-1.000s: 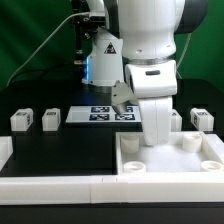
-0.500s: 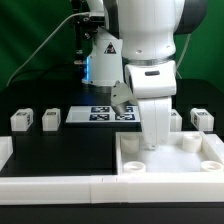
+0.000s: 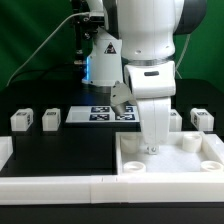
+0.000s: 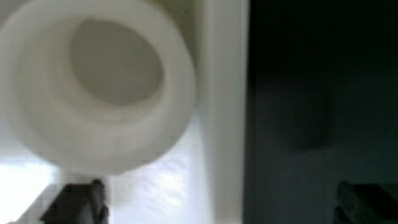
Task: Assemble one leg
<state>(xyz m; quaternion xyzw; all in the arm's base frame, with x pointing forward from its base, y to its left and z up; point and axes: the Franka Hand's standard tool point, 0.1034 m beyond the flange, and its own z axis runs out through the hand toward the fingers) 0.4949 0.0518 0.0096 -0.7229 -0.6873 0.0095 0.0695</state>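
Three legs show as small white blocks on the black table: two at the exterior view's left [image 3: 21,120] [image 3: 51,118] and one at its right [image 3: 202,118]. A fourth white block [image 3: 176,119] peeks out behind the arm. My gripper [image 3: 152,146] hangs low over the far wall of the large white tray-like piece [image 3: 170,172]. In the wrist view the gripper [image 4: 217,203] is open and empty. Its dark fingertips [image 4: 71,203] stand wide apart, astride the tray's wall [image 4: 217,120], next to a round corner socket [image 4: 107,90].
The marker board [image 3: 100,113] lies behind the tray, left of the arm. White rails run along the table's front edge [image 3: 50,185]. The robot's base and cables stand at the back.
The gripper has sunk very slightly toward the tray's far wall. Its fingers have opened wide. Nothing else has moved.
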